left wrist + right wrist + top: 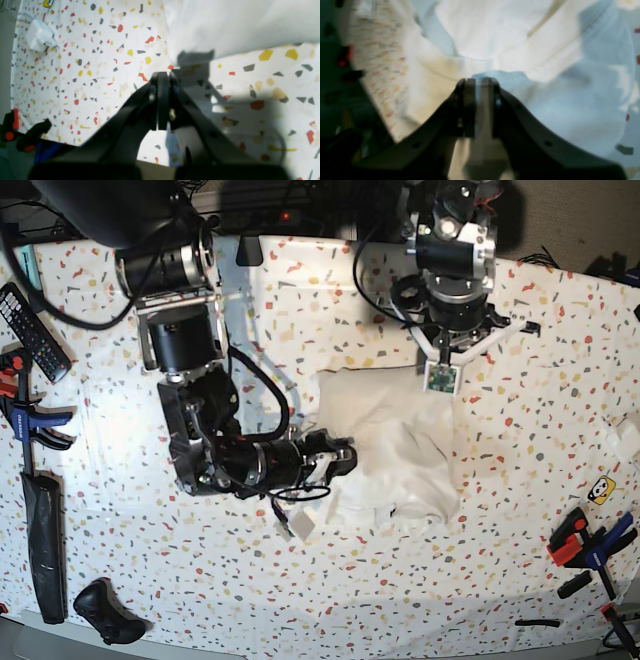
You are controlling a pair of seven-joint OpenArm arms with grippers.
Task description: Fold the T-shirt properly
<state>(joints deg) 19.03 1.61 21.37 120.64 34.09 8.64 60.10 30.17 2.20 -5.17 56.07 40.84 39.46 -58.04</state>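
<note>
1. Left gripper (163, 75) in the left wrist view — black jaws pressed together, empty, over the speckled tabletop (87, 75), just beside the smooth white T-shirt (225, 25).
2. Right wrist view: right gripper (480, 82) pinches soft, creased white cloth between slightly parted jaws.
3. Base view: the T-shirt (400, 450) lies bunched mid-table between both arms.

White T-shirt (395, 455), crumpled mid-table
</note>
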